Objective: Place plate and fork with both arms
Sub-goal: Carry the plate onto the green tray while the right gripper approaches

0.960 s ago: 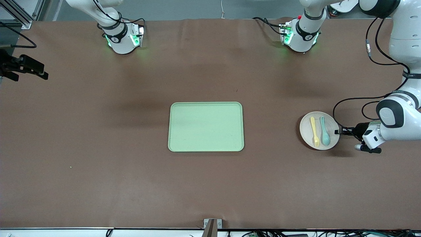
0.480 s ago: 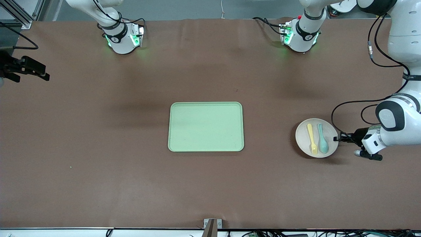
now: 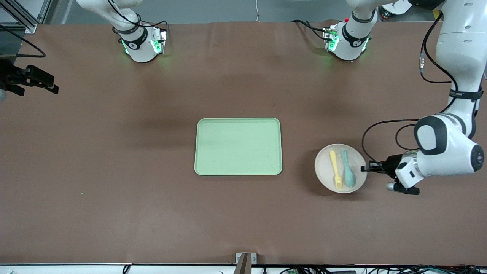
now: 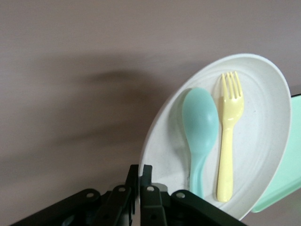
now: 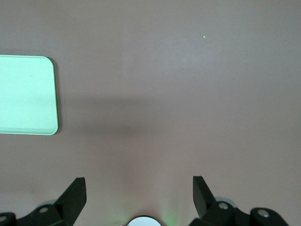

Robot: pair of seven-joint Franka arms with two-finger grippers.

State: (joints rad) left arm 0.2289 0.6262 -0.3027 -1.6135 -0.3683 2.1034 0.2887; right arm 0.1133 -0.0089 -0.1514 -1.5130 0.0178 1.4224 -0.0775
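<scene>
The beige round plate [image 3: 325,169] is held by its rim in my left gripper [image 3: 367,168], which is shut on it, a little above the table beside the green tray [image 3: 238,146], toward the left arm's end. The pale-yellow fork [image 3: 335,169] and a teal spoon [image 3: 348,173] lie side by side on the plate. The left wrist view shows the plate [image 4: 263,117], the fork [image 4: 229,132], the spoon [image 4: 200,127] and the shut gripper [image 4: 140,172]. My right gripper [image 3: 51,87] is open and empty at the right arm's end, where the arm waits; it is also in its wrist view [image 5: 138,188].
The tray is empty in the middle of the brown table. Its corner shows in the right wrist view [image 5: 26,94] and its edge in the left wrist view [image 4: 287,179]. A small pale speck [image 3: 81,193] lies on the table toward the right arm's end.
My left gripper has carried the plate, with fork and spoon on it, toward the tray and lower in the front view. The right arm has barely moved.
</scene>
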